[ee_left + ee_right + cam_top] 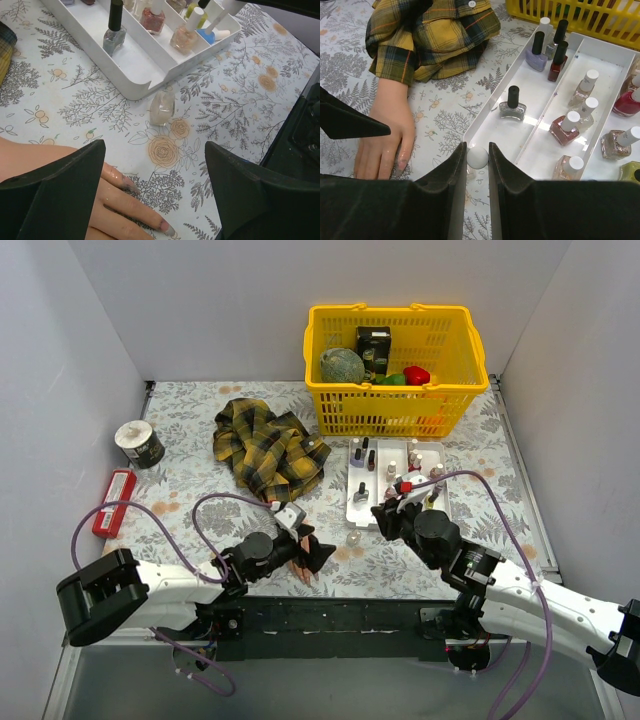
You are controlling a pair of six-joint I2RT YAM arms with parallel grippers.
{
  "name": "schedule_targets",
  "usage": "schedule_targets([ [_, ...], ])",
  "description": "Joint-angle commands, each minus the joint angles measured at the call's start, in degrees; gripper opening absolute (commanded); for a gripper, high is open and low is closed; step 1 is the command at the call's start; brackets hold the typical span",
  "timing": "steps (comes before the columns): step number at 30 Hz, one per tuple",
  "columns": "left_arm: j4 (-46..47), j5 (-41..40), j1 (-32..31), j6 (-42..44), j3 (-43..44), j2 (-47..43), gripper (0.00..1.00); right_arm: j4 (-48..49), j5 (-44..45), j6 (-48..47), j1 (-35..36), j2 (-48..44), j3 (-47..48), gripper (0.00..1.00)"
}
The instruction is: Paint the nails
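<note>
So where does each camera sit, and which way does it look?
Top: above and behind, looking down on the table; left arm and right arm show.
Left wrist: on the left arm, looking across the hand to the tray; its open fingers show.
Right wrist: looking at hand and tray; fingers shut on a cap.
Shared: hand, tray.

In your left wrist view only two nails (168, 229) of the mannequin hand (117, 210) show; the rest sit behind the left gripper (155, 150) or past the near edge. The right gripper (476, 150) blocks the fingertips and whatever hangs below the white cap (478, 157) it pinches. From above, the nails are too small to read.
</note>
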Motion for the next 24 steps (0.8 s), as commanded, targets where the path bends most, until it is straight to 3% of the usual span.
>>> schedule_targets([
  [1,3.0,4.2,-0.4,4.2,2.5,1.8,0.75,2.9,-0.5,0.8,-0.3,-1.0,-0.4,0.01],
  [10,3.0,1.9,-2.5,5.3,8.2,11.9,0.72,3.1,-0.2,0.9,-0.5,-1.4,-0.6,0.01],
  [16,1.8,-3.7,-4.8,6.9,12.6,19.5,0.7,3.3,-0.3,0.9,-0.5,-2.0,-1.0,0.01],
  [24,0.9,-7.3,-5.4,6.3,16.1,24.5,0.64,3.3,-0.8,0.8,-0.6,-1.9,-1.0,0.01],
])
